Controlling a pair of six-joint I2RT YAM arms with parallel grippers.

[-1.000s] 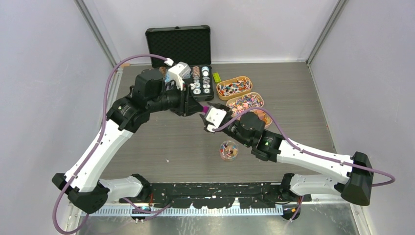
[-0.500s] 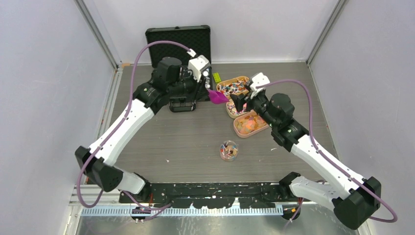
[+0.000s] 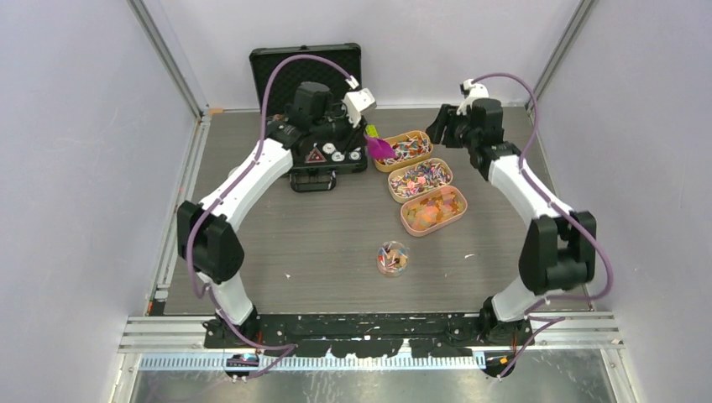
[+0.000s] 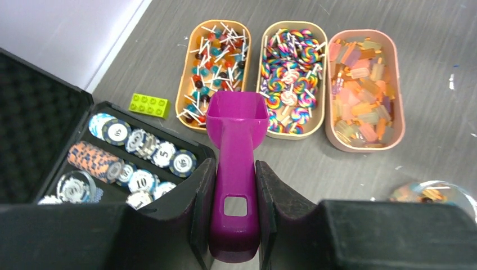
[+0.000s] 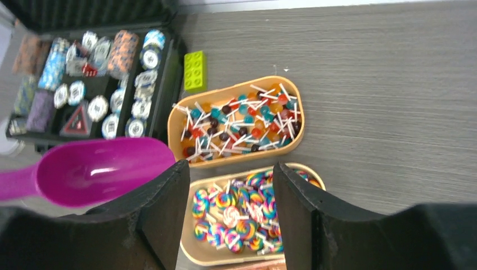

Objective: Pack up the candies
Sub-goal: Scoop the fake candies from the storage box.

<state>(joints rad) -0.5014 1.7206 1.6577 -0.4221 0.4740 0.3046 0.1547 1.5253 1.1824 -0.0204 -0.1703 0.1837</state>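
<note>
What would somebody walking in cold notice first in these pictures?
The bright magenta scoop stands out most, clamped in the left gripper and pointing toward the trays. Just beyond it, three oval trays sit side by side on the table, heaped with colourful candies. To their left, an open black case holds rows of poker chips.

Top overhead, distant; wrist views close, downward, probably sharing candies [image 4: 289,79].
</note>
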